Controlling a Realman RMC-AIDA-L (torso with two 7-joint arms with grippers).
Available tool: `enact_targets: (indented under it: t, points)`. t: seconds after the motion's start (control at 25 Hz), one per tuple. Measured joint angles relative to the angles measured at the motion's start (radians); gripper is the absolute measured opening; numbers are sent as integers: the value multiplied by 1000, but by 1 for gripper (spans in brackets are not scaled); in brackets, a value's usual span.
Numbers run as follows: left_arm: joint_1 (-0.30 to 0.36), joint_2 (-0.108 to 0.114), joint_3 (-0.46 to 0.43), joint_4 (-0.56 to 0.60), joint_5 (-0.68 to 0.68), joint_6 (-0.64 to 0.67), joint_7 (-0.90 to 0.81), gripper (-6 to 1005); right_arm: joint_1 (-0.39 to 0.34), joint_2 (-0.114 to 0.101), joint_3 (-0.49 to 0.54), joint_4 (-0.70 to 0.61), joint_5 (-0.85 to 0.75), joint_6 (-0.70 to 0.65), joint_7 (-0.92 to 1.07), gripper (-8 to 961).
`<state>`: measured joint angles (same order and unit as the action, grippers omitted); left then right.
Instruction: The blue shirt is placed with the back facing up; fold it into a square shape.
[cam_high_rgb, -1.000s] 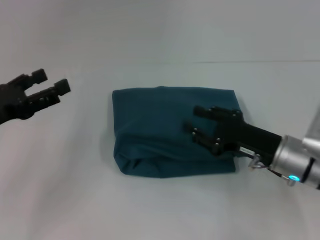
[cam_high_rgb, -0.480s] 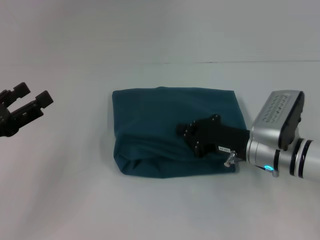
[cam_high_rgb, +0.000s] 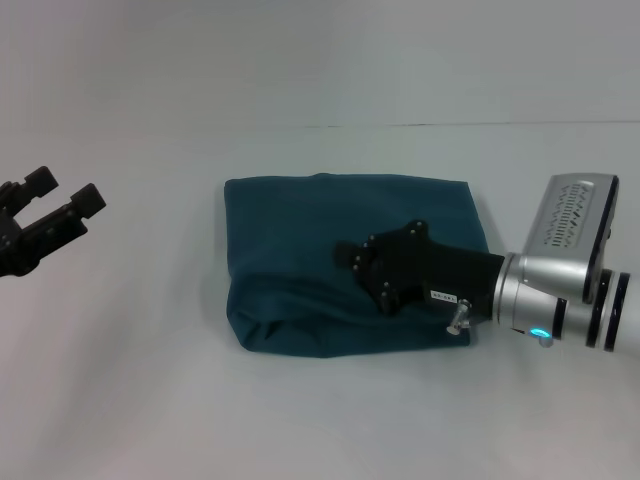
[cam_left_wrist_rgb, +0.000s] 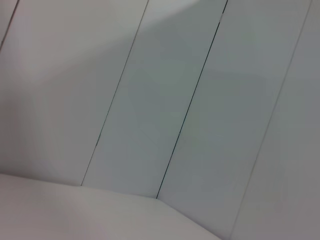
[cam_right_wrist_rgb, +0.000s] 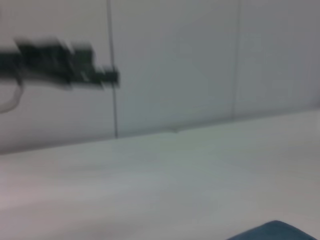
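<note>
The blue shirt lies folded into a rough rectangle in the middle of the white table, plain side up, with a bulky rumpled fold along its near left edge. My right gripper reaches in from the right and lies low over the shirt's near right part, pointing left. A corner of the shirt shows in the right wrist view. My left gripper hangs open and empty at the far left, well away from the shirt. It also shows in the right wrist view as a blurred dark shape.
The white table spreads around the shirt on all sides. A pale panelled wall stands behind the table. Nothing else lies on the table.
My right arm has rolled its wrist and slid its gripper leftward across the shirt. My left gripper drew back to the left, then stayed still. The shirt keeps its shape.
</note>
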<state>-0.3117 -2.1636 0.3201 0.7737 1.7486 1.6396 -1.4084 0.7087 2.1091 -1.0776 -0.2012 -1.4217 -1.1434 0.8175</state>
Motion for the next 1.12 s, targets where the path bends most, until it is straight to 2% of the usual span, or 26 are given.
enact_targets:
  t: [0.12, 0.36, 0.52, 0.64, 0.72, 0.76, 0.8, 0.84, 0.96, 1.12]
  points:
    - [-1, 0, 0, -1, 0, 0, 7, 938, 29, 1, -45, -1, 9, 26, 18, -1]
    - [-1, -1, -2, -22, 0, -8, 17, 935, 125, 11, -225, 47, 9, 280, 118, 0]
    - [0, -1, -9, -41, 0, -21, 35, 934, 122, 10, -251, 40, 13, 301, 149, 0]
    - [3, 0, -25, -52, 1, -18, 56, 934, 67, 0, -236, -18, 42, 212, 153, 0]
    - [6, 2, -28, -45, 9, -10, 40, 934, -18, -12, -233, -126, 66, 112, 181, -1]
    - [7, 4, -26, -33, 25, -7, 10, 934, -107, -26, -233, -254, 62, 34, 237, -1]
    - [8, 7, -24, -19, 49, -6, -21, 934, -107, -26, -233, -254, 62, 34, 237, -1]
    - [8, 11, -22, -7, 75, -3, -49, 934, -154, -38, -233, -344, 45, -6, 281, -1]
    - [1, 24, -22, 25, 184, 22, -109, 934, -282, -75, -210, -586, -87, -136, 455, -1]
    - [-21, 39, -21, 49, 326, 118, -142, 934, -348, -106, -97, -768, -282, -334, 720, 40]
